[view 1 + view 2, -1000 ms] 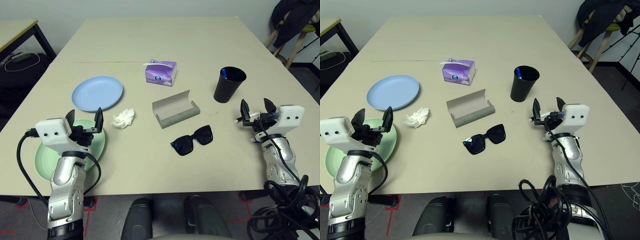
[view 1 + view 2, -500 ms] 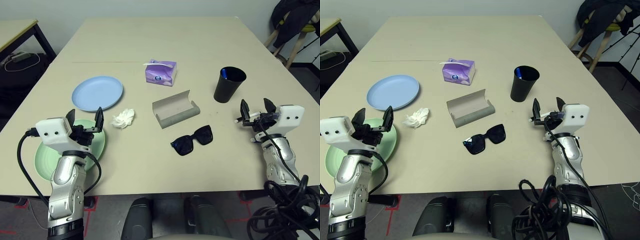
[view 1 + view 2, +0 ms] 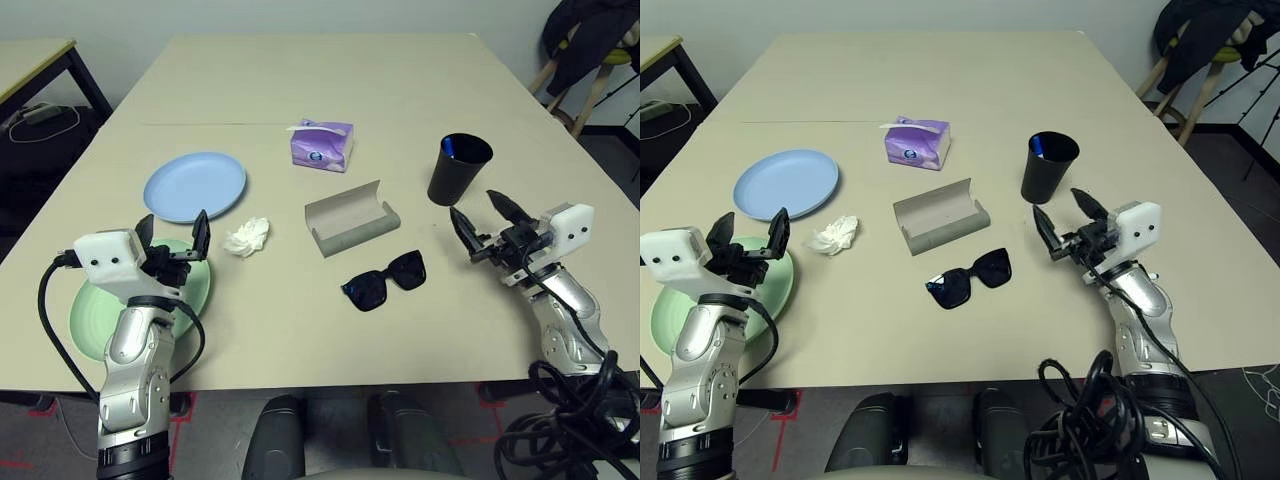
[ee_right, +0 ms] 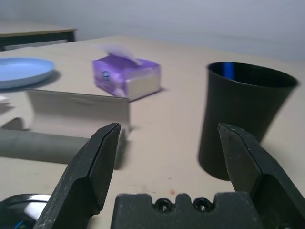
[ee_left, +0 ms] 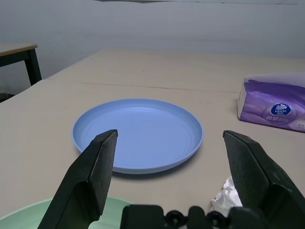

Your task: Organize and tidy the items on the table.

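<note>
On the beige table (image 3: pixel 400 70) a pale blue plate (image 3: pixel 194 186) lies at the left, a pale green plate (image 3: pixel 95 315) nearer me. My left gripper (image 3: pixel 172 222) hovers open over the green plate's far rim, pointing at the blue plate (image 5: pixel 138 131). A crumpled white tissue (image 3: pixel 247 236) lies right of it. In the middle are the open grey glasses case (image 3: pixel 350 217) and black sunglasses (image 3: pixel 384 281). The black cup (image 3: pixel 459 168) stands at the right. My right gripper (image 3: pixel 471 202) is open just in front of the cup (image 4: pixel 245 117), angled toward the case (image 4: pixel 71 114).
A purple tissue box (image 3: pixel 321 144) stands behind the case. A dark-legged side table (image 3: pixel 30 55) is off the far left corner, and a stool with a dark garment (image 3: pixel 595 40) off the far right. Black cables (image 3: pixel 570 420) hang below my right arm.
My right gripper has swung left and slightly forward, now angled toward the cup and the case. The left gripper has barely moved.
</note>
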